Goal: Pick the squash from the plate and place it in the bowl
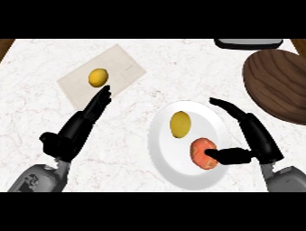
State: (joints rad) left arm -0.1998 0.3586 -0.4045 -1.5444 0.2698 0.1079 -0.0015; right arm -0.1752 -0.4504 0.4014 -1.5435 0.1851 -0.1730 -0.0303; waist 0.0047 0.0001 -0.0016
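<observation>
Nearest the viewer, two grey forearms enter from below. The right hand (252, 135) hovers over the right edge of a white plate (175, 173), its fingers (232, 107) straight and held together, its thumb stretched left to touch an orange-red, rounded vegetable (203, 152). This may be the squash to be picked, though its shape is hard to judge from here. The thumb's reach suggests a grasp about to form; nothing is clamped yet. Just beyond the thumb, on the same plate, lies a yellow oval item (180, 123), untouched.

The left hand (82, 122) rests well to the left of the plate, fingers straight and together, pointing away. Just past their tips sits a pale cutting board (125, 63) carrying a small yellow fruit (98, 77).

Farther off, beyond and to the right of the right fingers, stands the dark wooden bowl (285, 85), the destination, with nothing seen in it. The surface (29, 99) is white marble, with a brown floor at its far corners.
</observation>
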